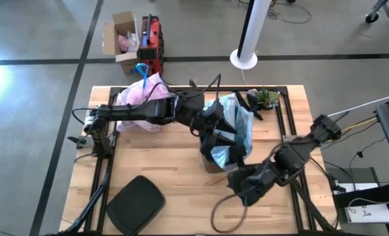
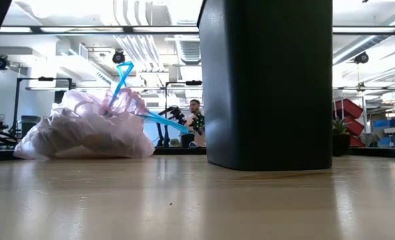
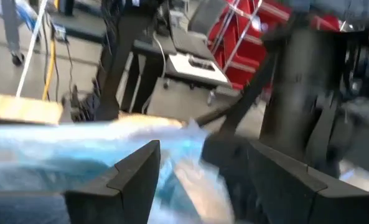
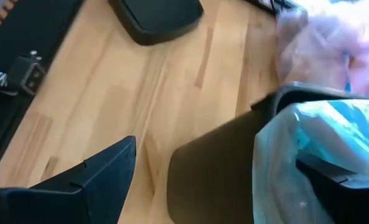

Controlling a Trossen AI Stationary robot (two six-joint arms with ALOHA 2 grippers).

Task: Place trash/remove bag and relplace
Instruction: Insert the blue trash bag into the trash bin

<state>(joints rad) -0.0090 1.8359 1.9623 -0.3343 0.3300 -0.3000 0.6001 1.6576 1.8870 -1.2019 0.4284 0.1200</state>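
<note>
Jaws parted on both: left gripper (image 3: 200,180) astride blue liner (image 1: 237,124) at bin (image 2: 267,83) rim, right gripper (image 4: 234,180) spread astride liner's edge, holding nothing. Bag (image 1: 142,101) tied, parked behind. Liner flimsy, slippery; best pinched at hem.

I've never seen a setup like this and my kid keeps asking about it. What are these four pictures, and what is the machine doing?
Two dark robot arms work at a wooden table. One camera looks down from above, one sits at table level, and one rides on each wrist. The full pink bag with its blue drawstring lies on the table, already out of the black bin. The left gripper, fingers open, reaches into the light blue bag draped over the bin. The right gripper is open at the bin's rim, one finger inside the blue bag. A black lid lies near the front edge.
</note>
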